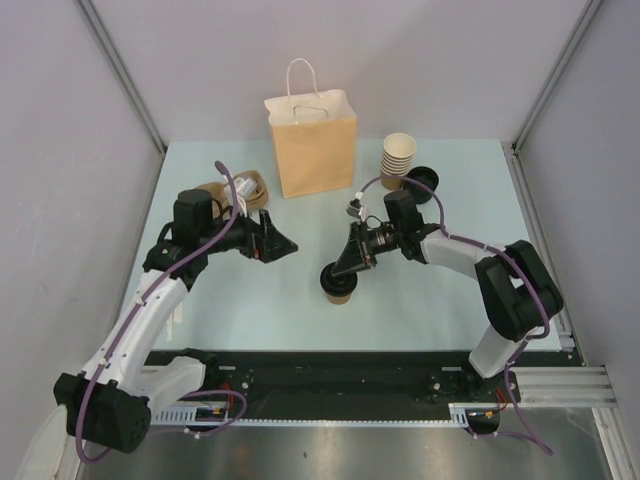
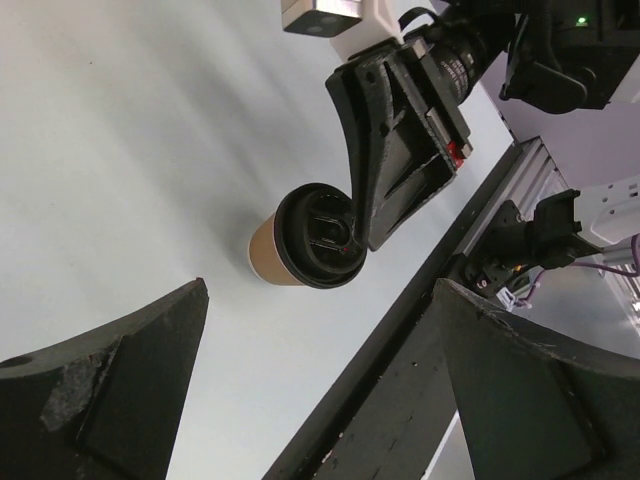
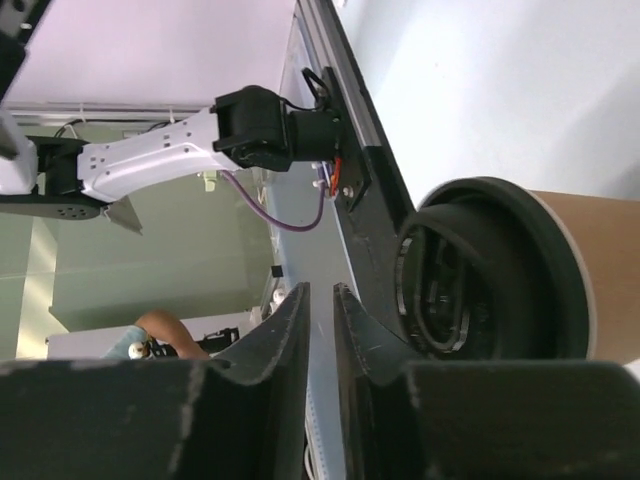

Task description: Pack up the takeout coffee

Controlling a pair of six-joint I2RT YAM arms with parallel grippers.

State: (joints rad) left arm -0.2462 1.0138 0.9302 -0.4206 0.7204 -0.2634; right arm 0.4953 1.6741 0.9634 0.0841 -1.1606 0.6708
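While the takeout coffee (image 1: pixel 340 289) is stood upright on the table (image 1: pixel 250 315), well in front of the paper bag (image 1: pixel 313 145), the right gripper (image 1: pixel 335 272) is moving right at its lid, fingers almost pressed together, nothing seen between them. Left gripper (image 1: pixel 286 245) is spread wide, off to the side.

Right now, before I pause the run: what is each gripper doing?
Left gripper: open, empty.
Right gripper: almost closed, with a slim empty gap; the takeout coffee sits beside it, not gripped.
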